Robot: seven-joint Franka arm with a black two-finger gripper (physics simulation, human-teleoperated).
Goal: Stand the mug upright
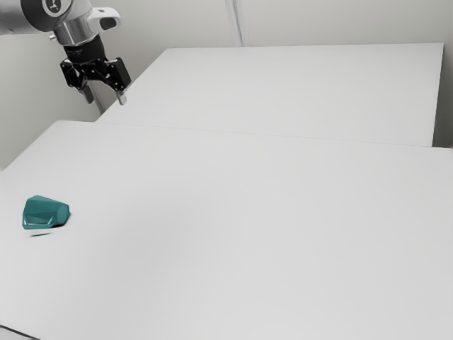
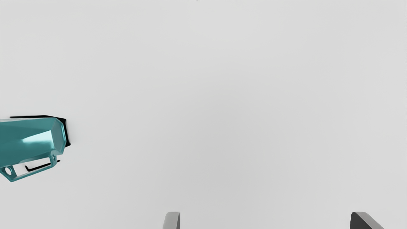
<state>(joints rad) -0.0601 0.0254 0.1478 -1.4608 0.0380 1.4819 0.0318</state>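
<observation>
At the near corner on the exterior view's left, a dark thin line (image 1: pixel 20 333) slants across the picture; farther in, the mug (image 1: pixel 46 212) lies on its side on the desk (image 1: pixel 248 234), toward the desk's edge on the exterior view's left, nearer to that edge than to the one on the exterior view's right; its body is teal and faceted, its wider end toward the exterior view's left and its narrower, closed base toward the exterior view's right; I can't see into it, so I can't tell what it holds.

In the wrist view, the mug's handle (image 2: pixel 33 173) stands off the body with a gap between them, on the side toward the fingers (image 2: pixel 171 221); the mug lies outside the span between the two tips, well apart from both, and its base faces the stretch of desk ahead of them; black marks edge the base and run beside the handle.

From the base, the smooth white top runs on toward the exterior view's right, giving wide room for moving; the desk's far edge crosses behind and meets the edge on the exterior view's left at a corner; the fingers are spread wide, with nothing gripped, raised above the desk near that far corner; past the far edge is a second white surface (image 1: pixel 297 92), with a pale wall (image 1: pixel 318 21) behind it.
</observation>
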